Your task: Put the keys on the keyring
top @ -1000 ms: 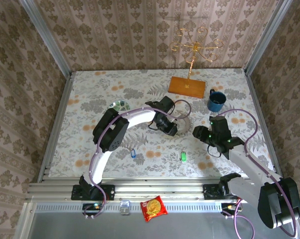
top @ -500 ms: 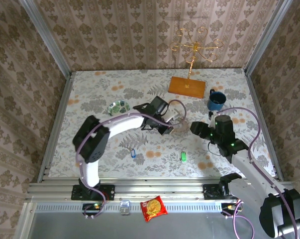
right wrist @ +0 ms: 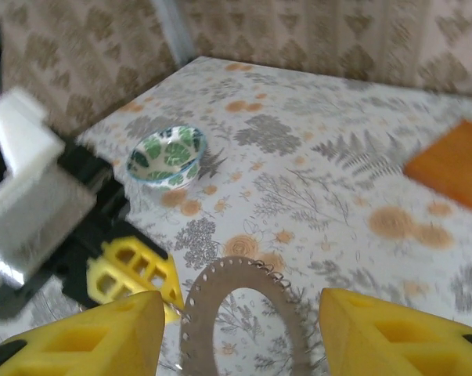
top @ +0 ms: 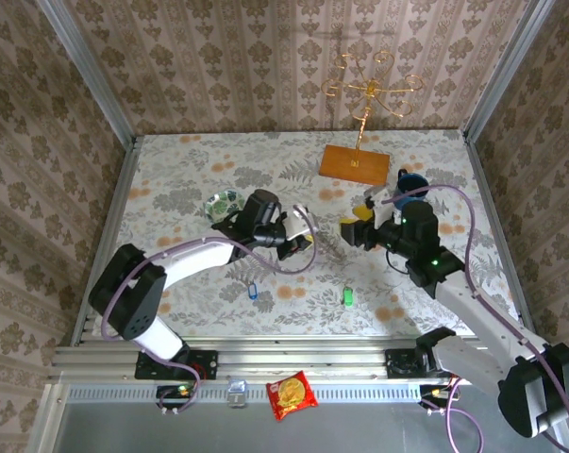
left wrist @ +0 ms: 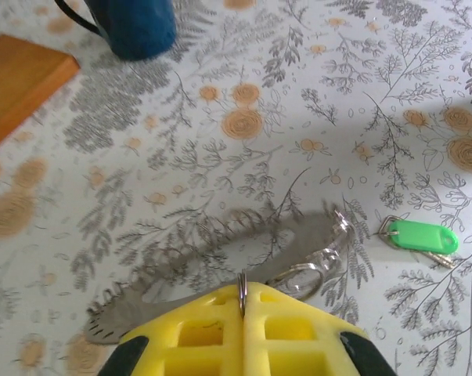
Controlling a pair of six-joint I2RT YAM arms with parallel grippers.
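Note:
The keyring (left wrist: 220,244) is a flat grey ring with a wire-coiled rim. My left gripper (left wrist: 242,294) is shut on a thin wire loop at its near edge, and the ring looks tipped up over its shadow. In the right wrist view the keyring (right wrist: 208,301) stands between and just beyond my open right gripper (right wrist: 243,345), with the left fingers (right wrist: 134,270) at its left rim. From above, the left gripper (top: 308,231) and right gripper (top: 352,225) face each other mid-table. The green key (top: 348,297) and blue key (top: 253,291) lie on the table nearer the front.
A green-patterned bowl (top: 225,202) sits behind the left arm. A blue mug (top: 411,184) stands behind the right arm. An orange board (top: 354,163) with a gold wire stand (top: 369,90) is at the back. A snack packet (top: 292,394) lies below the table's front rail.
The left arm has swung out to the left and drawn the keyring leftward in its shut gripper. The right gripper has moved left and farther back, up to the ring.

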